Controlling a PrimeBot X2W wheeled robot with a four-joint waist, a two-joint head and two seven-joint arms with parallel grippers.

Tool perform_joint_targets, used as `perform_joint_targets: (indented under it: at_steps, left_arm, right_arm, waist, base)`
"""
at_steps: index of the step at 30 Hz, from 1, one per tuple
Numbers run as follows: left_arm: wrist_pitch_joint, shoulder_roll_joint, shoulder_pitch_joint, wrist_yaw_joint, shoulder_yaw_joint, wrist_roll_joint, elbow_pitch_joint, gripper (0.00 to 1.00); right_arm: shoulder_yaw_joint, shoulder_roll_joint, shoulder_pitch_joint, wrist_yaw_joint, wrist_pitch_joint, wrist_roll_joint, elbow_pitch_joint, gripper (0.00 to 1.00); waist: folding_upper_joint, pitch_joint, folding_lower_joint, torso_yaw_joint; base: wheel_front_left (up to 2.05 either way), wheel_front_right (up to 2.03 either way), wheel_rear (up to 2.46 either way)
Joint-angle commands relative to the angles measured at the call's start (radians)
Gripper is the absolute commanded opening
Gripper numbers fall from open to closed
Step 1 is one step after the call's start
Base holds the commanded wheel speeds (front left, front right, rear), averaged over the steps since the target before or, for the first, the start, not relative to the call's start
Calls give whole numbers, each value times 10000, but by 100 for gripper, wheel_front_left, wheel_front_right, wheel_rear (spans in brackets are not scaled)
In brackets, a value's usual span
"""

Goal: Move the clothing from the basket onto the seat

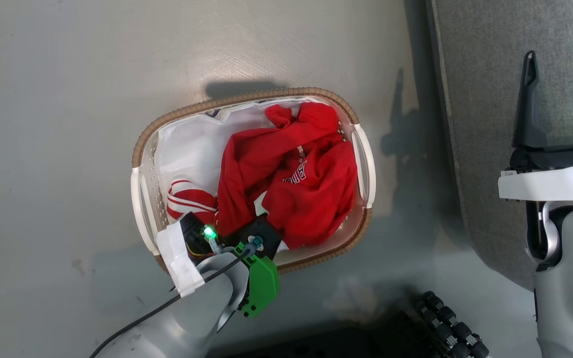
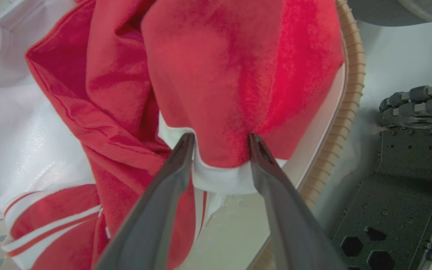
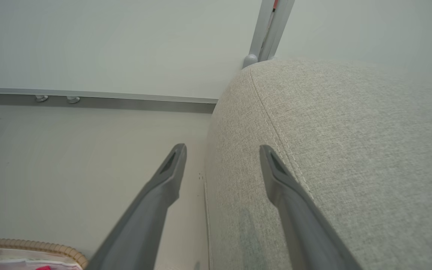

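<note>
Left gripper (image 2: 219, 141) jaws stand half-spread astride the clothing (image 2: 238, 75); pinch the fold fully, then lift clear of the near rim of the basket (image 2: 353, 93).

Right claw (image 3: 223, 150) agape, straddling seat (image 3: 351, 157) edge, floor (image 3: 69, 157) beside.

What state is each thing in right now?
White oval plastic basket, brown rim: upright, holding garments.
Red lettered sports garment: crumpled in the basket.
Red-and-white striped garment: in basket, partly covered.
Grey fabric seat cushion: no clothing visible.
Left claw: open around red fold.
Right claw: open, empty.
</note>
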Motion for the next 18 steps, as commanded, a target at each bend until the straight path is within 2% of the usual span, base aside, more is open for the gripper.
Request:
perform_joint_targets:
  at_steps: [1,7,18]
  left_arm:
    - [-76,58,-215,-45,-82,-91,34,0]
    - [-298,58,-309,-62,-307,-439,-36,0]
    - [-607,39,-166,508,3,-746,-365,0]
  right_arm:
    - [15,-29,-112,-10,-25,87,-3,100]
    - [48,-31,-25,-10,-25,-33,161,100]
    - [150,-33,509,-10,-25,-322,623,100]
  waist:
    - [120,11,-2,-11]
    - [120,-270,-2,39]
    - [120,-2057,-2,484]
  base:
    - [0,0,0]
    - [0,0,0]
    - [0,0,0]
